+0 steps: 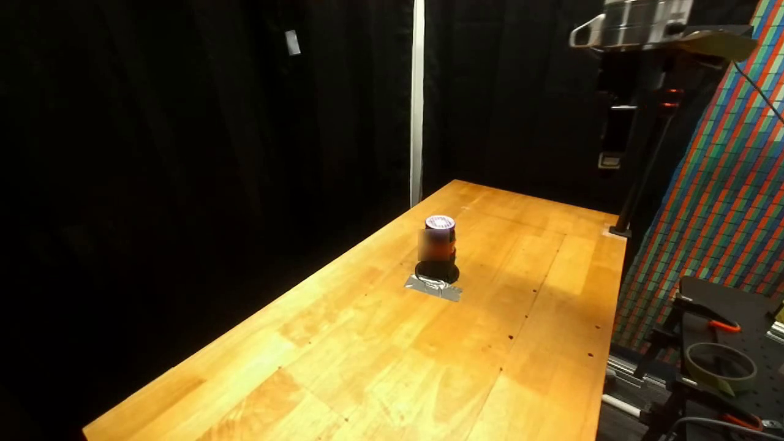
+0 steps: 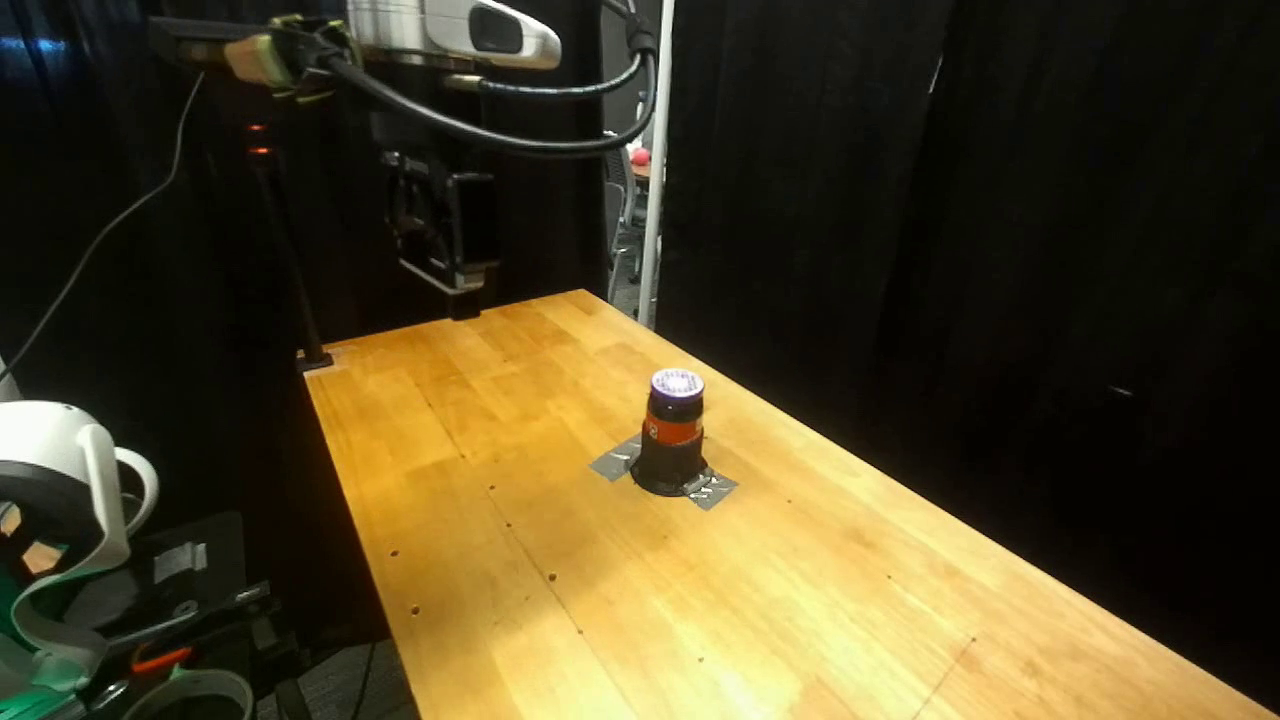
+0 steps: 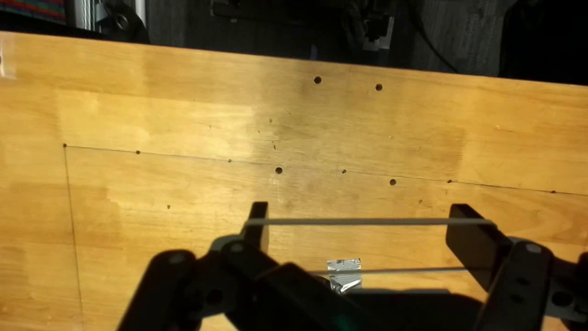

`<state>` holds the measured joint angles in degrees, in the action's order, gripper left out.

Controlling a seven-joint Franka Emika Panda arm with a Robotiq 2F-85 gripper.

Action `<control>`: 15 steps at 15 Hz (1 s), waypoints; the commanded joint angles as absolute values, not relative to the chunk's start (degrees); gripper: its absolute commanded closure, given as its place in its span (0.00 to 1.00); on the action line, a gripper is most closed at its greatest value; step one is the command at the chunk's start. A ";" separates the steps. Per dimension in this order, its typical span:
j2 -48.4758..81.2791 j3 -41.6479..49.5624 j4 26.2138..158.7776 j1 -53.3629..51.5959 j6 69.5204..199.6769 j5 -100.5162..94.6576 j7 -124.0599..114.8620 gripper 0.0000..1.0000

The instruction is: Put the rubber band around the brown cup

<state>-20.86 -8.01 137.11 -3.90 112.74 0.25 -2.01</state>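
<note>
"Claw (image 3: 357,216) state?"

"Spread, the rubber band (image 3: 358,221) hooked around both fingers (image 3: 473,241) and stretched across the gap."

"And the brown cup (image 2: 674,425)?"

"Below the claw and off to one side, well apart, standing upright on a black base (image 2: 668,468) with silver tape (image 2: 712,491) at its foot."

"So the next move?"

"Sideways first, I'd judge, to centre the band over that vertical axis before lowering."
</note>
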 commanded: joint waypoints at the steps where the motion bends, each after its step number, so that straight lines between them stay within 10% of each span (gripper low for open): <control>1: -6.14 -9.90 124.91 -4.60 114.68 -2.12 -6.14 0.00; 15: 26.05 -4.26 101.29 -8.94 136.83 -10.44 -10.42 0.00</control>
